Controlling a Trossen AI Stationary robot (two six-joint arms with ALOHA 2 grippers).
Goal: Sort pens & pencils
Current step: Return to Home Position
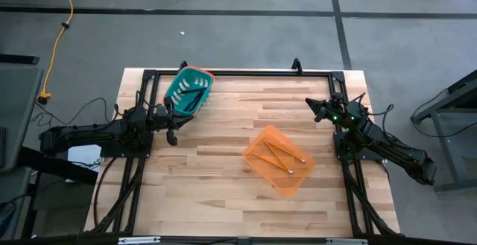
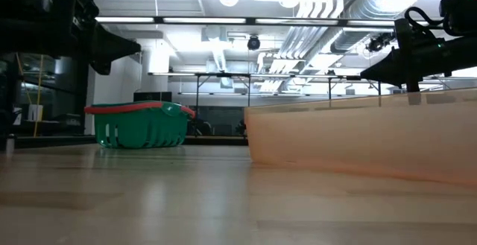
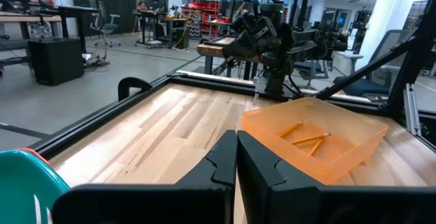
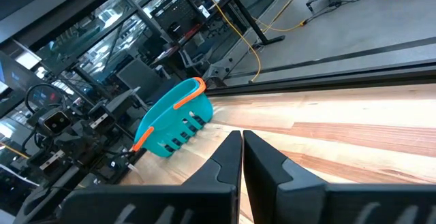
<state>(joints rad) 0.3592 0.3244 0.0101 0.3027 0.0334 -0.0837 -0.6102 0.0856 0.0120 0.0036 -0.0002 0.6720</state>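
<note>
Above the worktop (image 1: pixel 223 193), in the high view, the left gripper (image 1: pixel 177 123) is held at the left edge. A teal basket (image 1: pixel 190 88) is set just beside it, and the pens (image 1: pixel 194 94) are seen lying inside. The right gripper (image 1: pixel 316 109) is held at the right edge. An orange bin (image 1: pixel 298 178) is placed near it, toward the worktop's middle, and the pencils (image 1: pixel 276 156) are crossed inside.

In the low view, both grippers are raised clear of the wood: the left gripper (image 2: pixel 123 49) above the teal basket (image 2: pixel 141 126), the right gripper (image 2: pixel 373 72) above the orange bin (image 2: pixel 358 141).

In the left wrist view, the fingers (image 3: pixel 211 166) are pressed together with nothing between them. The pencils (image 3: pixel 310 139) are seen ahead in the orange bin (image 3: pixel 354 156), well apart from the fingertips.

In the right wrist view, the fingers (image 4: pixel 221 166) are likewise closed on nothing. The teal basket (image 4: pixel 174 122) is seen far ahead.
</note>
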